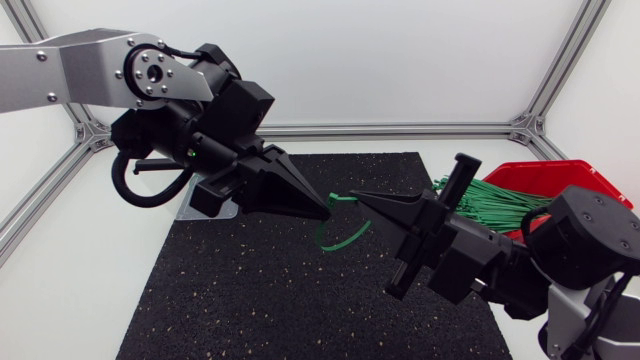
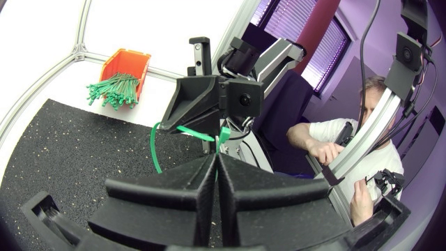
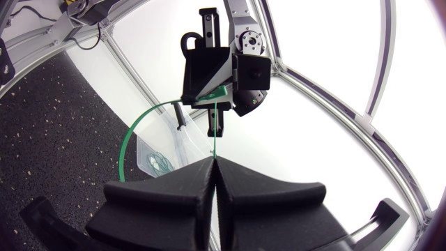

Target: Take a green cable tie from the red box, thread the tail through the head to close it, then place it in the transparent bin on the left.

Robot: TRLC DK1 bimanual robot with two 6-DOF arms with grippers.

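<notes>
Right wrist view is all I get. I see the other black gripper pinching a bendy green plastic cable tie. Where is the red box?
Observer: The red plastic box sits beside the speckled black mat's right edge, partly hidden by your right arm.
Operator: Any more ties in it?
Observer: Yes, a bundle of green cable ties spills out of its open front toward the mat.
Operator: Where are the grippers?
Observer: The left gripper and right gripper meet tip to tip above the mat's middle, the green plastic cable tie curving down between them.

green cable tie (image 1: 352,236), red box (image 1: 560,172), black speckled mat (image 1: 250,290)
</notes>
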